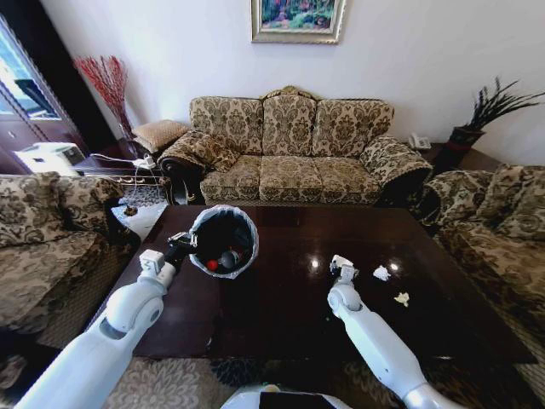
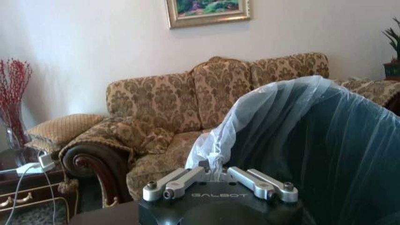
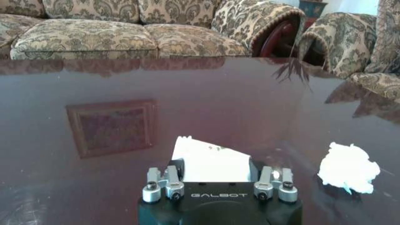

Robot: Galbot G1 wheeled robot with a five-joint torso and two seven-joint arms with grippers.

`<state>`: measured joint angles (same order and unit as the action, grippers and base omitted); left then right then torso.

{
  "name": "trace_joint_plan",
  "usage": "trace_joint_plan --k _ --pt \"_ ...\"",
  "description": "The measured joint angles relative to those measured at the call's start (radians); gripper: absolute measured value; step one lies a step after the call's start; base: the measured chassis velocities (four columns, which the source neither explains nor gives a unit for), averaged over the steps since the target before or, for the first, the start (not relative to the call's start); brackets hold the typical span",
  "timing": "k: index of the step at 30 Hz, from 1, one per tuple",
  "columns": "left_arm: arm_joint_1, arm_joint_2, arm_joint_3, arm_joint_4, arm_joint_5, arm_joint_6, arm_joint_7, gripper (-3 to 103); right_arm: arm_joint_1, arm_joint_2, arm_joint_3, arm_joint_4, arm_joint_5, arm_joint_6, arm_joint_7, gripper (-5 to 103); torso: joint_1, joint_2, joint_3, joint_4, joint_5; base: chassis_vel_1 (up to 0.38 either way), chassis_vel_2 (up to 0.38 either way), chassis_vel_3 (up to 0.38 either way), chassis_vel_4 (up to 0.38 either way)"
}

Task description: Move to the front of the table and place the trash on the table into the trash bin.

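Observation:
The trash bin (image 1: 223,241) hangs tilted over the left part of the dark glossy table (image 1: 281,315), its mouth turned toward me. My left gripper (image 1: 181,247) is shut on the bin's bag-lined rim (image 2: 216,140). Inside the bin lie a bottle with a red cap (image 1: 213,264) and other trash. My right gripper (image 1: 343,267) is low over the table's middle, and in the right wrist view it (image 3: 216,165) is closing on a flat white paper piece (image 3: 209,159). A crumpled white paper wad (image 1: 381,273) (image 3: 348,168) and a yellowish scrap (image 1: 402,299) lie on the table to its right.
A patterned sofa (image 1: 294,149) stands behind the table, with armchairs at the left (image 1: 51,230) and right (image 1: 502,221). A side table with a vase of red twigs (image 1: 106,89) is at the back left. A plant (image 1: 485,115) stands at the back right.

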<state>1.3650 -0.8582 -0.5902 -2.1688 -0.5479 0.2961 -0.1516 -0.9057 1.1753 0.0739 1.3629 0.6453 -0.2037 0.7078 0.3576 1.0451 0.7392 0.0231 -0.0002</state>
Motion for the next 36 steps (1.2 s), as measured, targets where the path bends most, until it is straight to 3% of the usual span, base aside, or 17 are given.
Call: trace_joint_plan --k 15,17,18,23,30,33,36 --pt "-0.001 0.002 -0.004 -0.006 -0.007 -0.005 0.003 0 -0.036 0.007 0.015 0.016 -0.021 0.019 0.002 23 0.0 0.0 0.0 -0.0008 -0.0001 0.0 0.0 0.0 0.0" --pt "0.0 0.002 -0.004 -0.008 -0.007 -0.005 0.003 0 -0.037 0.008 0.015 0.017 -0.021 0.02 0.003 23 0.0 0.0 0.0 -0.0007 0.0 0.0 0.0 0.0 0.0" --pt "0.001 0.002 -0.004 -0.01 -0.007 -0.007 0.003 0 -0.039 0.009 0.015 0.02 -0.021 0.021 0.005 16 0.0 0.0 0.0 -0.0006 0.0001 0.0 0.0 0.0 0.0" --pt "0.002 0.001 -0.004 -0.014 -0.007 -0.008 0.003 0 -0.052 0.012 0.015 0.037 -0.021 0.023 0.008 4 0.0 0.0 0.0 -0.0001 0.0005 0.0 0.0 0.0 0.0" --pt "0.002 -0.004 -0.003 -0.023 -0.007 -0.01 -0.007 0 -0.081 0.001 0.016 0.106 -0.041 0.034 0.005 4 0.0 0.0 0.001 -0.0002 0.0017 0.0 0.0 0.0 0.0" --pt "0.002 -0.006 -0.001 -0.027 -0.007 -0.01 -0.011 0 -0.09 -0.018 0.02 0.164 -0.047 0.04 0.001 4 0.0 0.0 0.001 0.0 0.0003 0.0 0.0 0.0 0.0" --pt "0.0 -0.006 -0.001 -0.029 -0.007 -0.01 -0.015 0 -0.104 -0.079 0.02 0.329 -0.053 0.042 -0.016 4 0.0 0.0 0.0 -0.0003 0.0004 0.0 0.0 0.0 0.0"
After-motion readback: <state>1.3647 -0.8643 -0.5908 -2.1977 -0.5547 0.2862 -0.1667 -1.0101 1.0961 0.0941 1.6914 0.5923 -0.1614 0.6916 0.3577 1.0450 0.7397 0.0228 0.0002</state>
